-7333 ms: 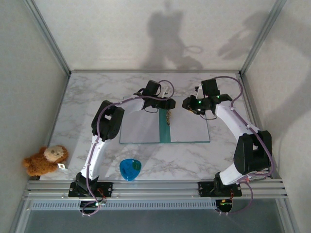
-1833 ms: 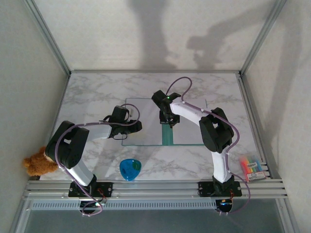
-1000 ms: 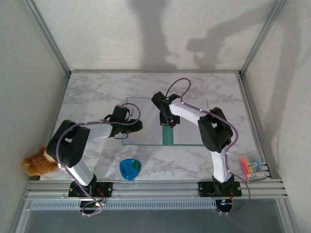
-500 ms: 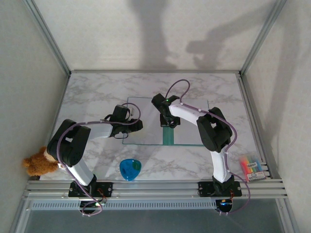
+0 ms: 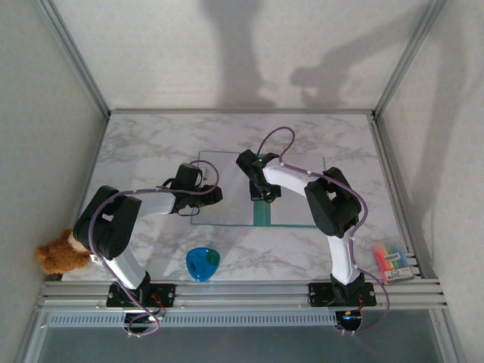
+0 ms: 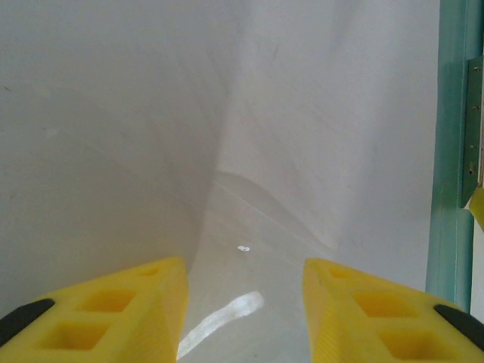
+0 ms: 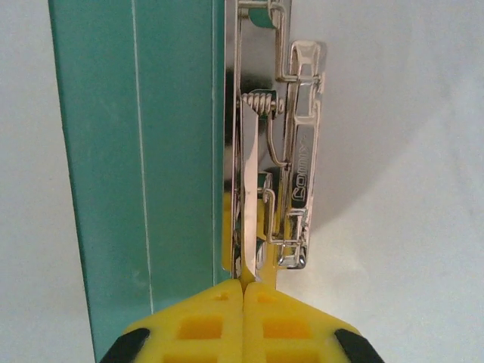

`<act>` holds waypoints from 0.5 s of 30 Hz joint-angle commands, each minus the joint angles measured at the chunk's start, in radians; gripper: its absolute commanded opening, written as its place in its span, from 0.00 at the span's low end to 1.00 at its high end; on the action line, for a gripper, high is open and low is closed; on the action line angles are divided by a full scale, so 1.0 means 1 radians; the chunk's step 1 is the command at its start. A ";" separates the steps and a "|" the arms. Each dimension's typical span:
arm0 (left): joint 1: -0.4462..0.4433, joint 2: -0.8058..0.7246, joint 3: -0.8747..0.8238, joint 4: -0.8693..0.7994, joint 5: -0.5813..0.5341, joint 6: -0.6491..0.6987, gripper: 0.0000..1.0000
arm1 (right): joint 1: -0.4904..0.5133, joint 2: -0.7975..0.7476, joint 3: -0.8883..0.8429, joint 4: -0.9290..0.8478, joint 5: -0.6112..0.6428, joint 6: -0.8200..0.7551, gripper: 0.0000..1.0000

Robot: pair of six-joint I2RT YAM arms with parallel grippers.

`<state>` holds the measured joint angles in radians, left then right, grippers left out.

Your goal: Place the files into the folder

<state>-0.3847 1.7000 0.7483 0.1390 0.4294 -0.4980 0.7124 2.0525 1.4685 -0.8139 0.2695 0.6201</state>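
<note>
The teal folder (image 5: 262,215) lies open on the marble, its spine strip (image 7: 136,151) running down the middle. A pale sheet of the files (image 5: 231,178) rests on its left half. In the left wrist view that sheet (image 6: 113,151) bows up in a curve on the left, with the spine (image 6: 452,151) at the right. My left gripper (image 5: 216,197) (image 6: 246,302) stands open low over the left page, nothing between its fingers. My right gripper (image 5: 266,194) (image 7: 253,283) is shut on the folder's metal clip (image 7: 280,151) at the spine, pinching its thin lever.
A small blue cup (image 5: 203,262) stands near the front edge, left of centre. A brown teddy bear (image 5: 57,253) sits at the front left. A pack of coloured markers (image 5: 391,261) lies at the front right. Metal frame posts and grey walls close in the table's sides.
Since seven seconds ago both arms have come in from the folder's far edge, and the marker pack has appeared. Over the last second the right gripper has slid slightly nearer along the spine.
</note>
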 commanded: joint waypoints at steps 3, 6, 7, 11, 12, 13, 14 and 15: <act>-0.007 0.064 -0.038 -0.105 -0.029 0.003 0.46 | -0.011 0.054 -0.074 -0.029 -0.002 0.000 0.00; -0.006 0.063 -0.039 -0.105 -0.027 0.002 0.46 | -0.011 0.049 -0.083 -0.005 -0.029 0.000 0.00; -0.007 0.063 -0.038 -0.105 -0.026 0.002 0.46 | -0.011 0.050 -0.081 -0.003 -0.033 0.001 0.00; -0.007 0.059 -0.041 -0.106 -0.029 0.004 0.46 | -0.013 0.060 -0.079 -0.002 -0.036 0.001 0.00; -0.007 0.057 -0.042 -0.107 -0.030 0.002 0.46 | -0.013 0.065 -0.079 0.000 -0.038 0.000 0.00; -0.007 0.057 -0.042 -0.106 -0.030 0.003 0.46 | -0.012 0.069 -0.077 0.001 -0.039 0.002 0.00; -0.007 0.057 -0.042 -0.105 -0.028 0.002 0.46 | -0.012 0.075 -0.076 0.002 -0.046 0.005 0.00; -0.007 0.057 -0.043 -0.105 -0.030 0.000 0.46 | -0.011 0.081 -0.070 -0.001 -0.053 0.006 0.00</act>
<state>-0.3847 1.7008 0.7483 0.1398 0.4297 -0.4980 0.7124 2.0422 1.4464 -0.7826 0.2611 0.6205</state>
